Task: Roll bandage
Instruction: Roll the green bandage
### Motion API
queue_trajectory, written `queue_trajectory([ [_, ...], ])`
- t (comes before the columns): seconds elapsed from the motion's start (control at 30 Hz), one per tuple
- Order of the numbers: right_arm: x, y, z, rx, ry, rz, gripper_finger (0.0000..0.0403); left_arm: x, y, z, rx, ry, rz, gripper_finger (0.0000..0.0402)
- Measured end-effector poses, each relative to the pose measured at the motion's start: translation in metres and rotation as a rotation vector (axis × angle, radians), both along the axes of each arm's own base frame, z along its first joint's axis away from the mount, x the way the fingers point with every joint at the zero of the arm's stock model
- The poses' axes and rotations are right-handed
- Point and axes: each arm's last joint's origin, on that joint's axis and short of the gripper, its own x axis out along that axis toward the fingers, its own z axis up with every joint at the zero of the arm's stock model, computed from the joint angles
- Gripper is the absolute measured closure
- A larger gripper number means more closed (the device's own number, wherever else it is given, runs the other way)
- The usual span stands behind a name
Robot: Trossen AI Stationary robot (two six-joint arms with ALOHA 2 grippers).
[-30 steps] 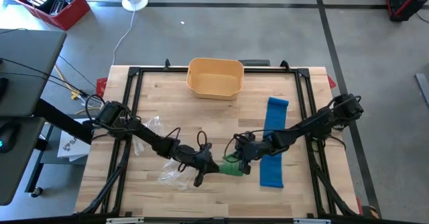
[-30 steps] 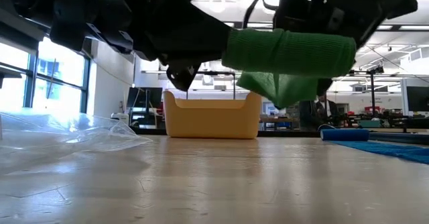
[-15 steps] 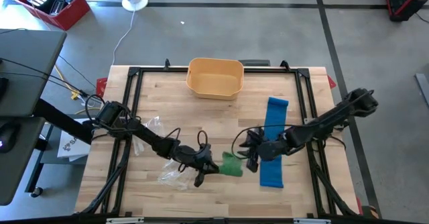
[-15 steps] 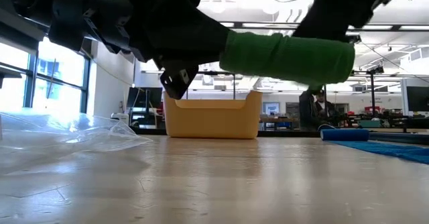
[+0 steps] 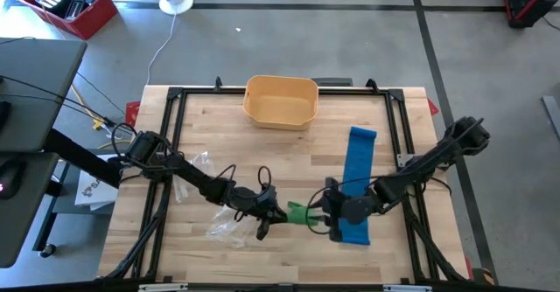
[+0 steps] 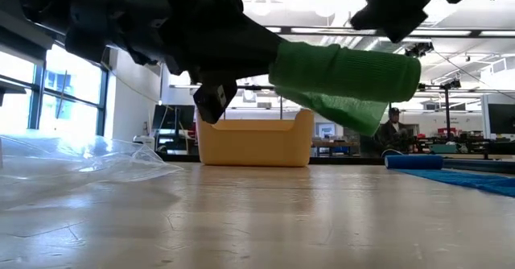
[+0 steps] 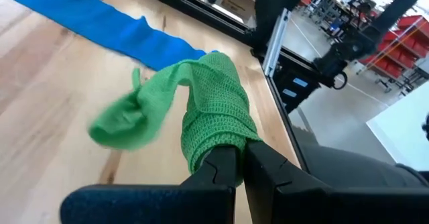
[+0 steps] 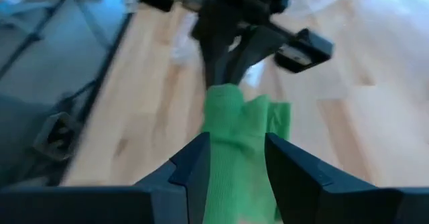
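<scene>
A green bandage (image 5: 300, 213), mostly wound into a roll (image 6: 346, 66), hangs in the air above the wooden table (image 5: 219, 135). A loose tail (image 6: 348, 110) droops below the roll's free end. My left gripper (image 5: 269, 219) is shut on the roll's left end. My right gripper (image 5: 326, 213) is open at the roll's other end, with its fingers (image 8: 193, 162) above the green roll (image 8: 231, 127). A blue bandage (image 5: 356, 183) lies flat on the table's right half, and its rolled far end (image 6: 412, 161) rests on the wood. My left gripper pinches the end of the green roll (image 7: 218, 140) between its two fingers (image 7: 224, 163), coming level from the table's left side along the roll's axis. The roll is lifted clear of the table, sticking out roughly level, with its tail (image 7: 124, 120) slack. My right gripper: I cannot tell whether its fingers touch the roll.
A yellow bin (image 5: 280, 100) stands at the far middle of the table. Crumpled clear plastic wrap (image 5: 223, 226) lies near the left arm and also shows in the low view (image 6: 72, 160). A black frame (image 5: 175, 95) edges the table.
My right gripper let go of the green roll and drew back toward the table's right. It then came toward the near edge and back to the roll's free end. The tail was spread beside the roll half a second ago and hangs below the roll again. My left gripper has kept its hold.
</scene>
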Motion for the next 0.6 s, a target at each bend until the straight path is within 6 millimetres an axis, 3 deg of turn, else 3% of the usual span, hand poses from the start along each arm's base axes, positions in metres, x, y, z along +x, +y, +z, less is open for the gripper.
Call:
queue_trajectory([
  [0.23,0.021,-0.017,-0.01,0.029,-0.024,-0.064,0.027,0.0,0.0,0.0,-0.002,0.0,-0.007,0.0397],
  [0.43,0.03,-0.032,-0.01,0.12,0.008,0.024,0.027,0.0,0.0,0.0,-0.001,0.0,-0.007,0.0397],
  [0.6,0.038,-0.033,-0.018,0.15,0.003,0.069,0.0276,0.0,0.0,0.0,0.005,-0.001,-0.008,0.0397],
])
